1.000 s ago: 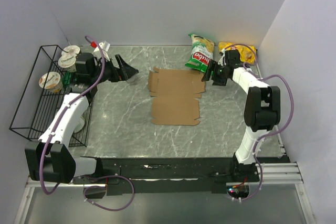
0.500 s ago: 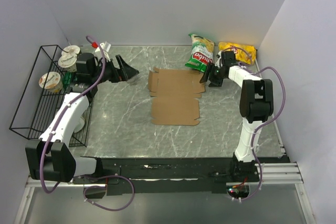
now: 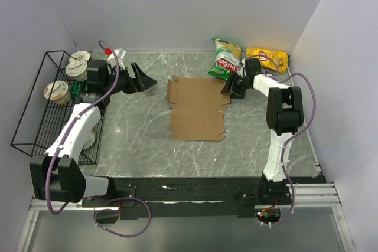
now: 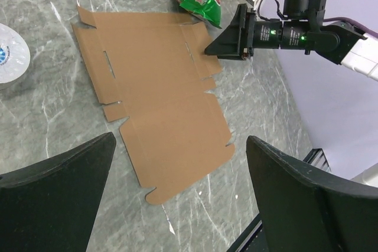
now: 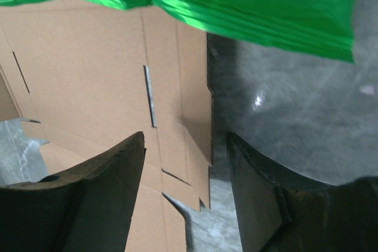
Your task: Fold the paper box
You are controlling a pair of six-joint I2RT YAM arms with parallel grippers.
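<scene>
The paper box (image 3: 198, 108) lies flat and unfolded on the marble table, plain brown with notched flaps. It also shows in the left wrist view (image 4: 159, 87) and the right wrist view (image 5: 88, 75). My right gripper (image 3: 228, 90) is open at the box's right edge, low over the table. In its wrist view (image 5: 186, 146) one finger hangs over the cardboard flap and the other over bare table. It also shows in the left wrist view (image 4: 227, 39). My left gripper (image 3: 147, 81) is open wide and empty, left of the box and above it (image 4: 181, 140).
A green snack bag (image 3: 224, 60) lies just behind the box's right corner, and a yellow bag (image 3: 269, 57) lies further right. A black wire basket (image 3: 35, 116) with several cups stands at the far left. A white lid (image 4: 9, 54) lies left of the box.
My right gripper has moved left, from beside the green bag to the box's right edge, and its forearm has swung in behind it. The left arm has barely moved.
</scene>
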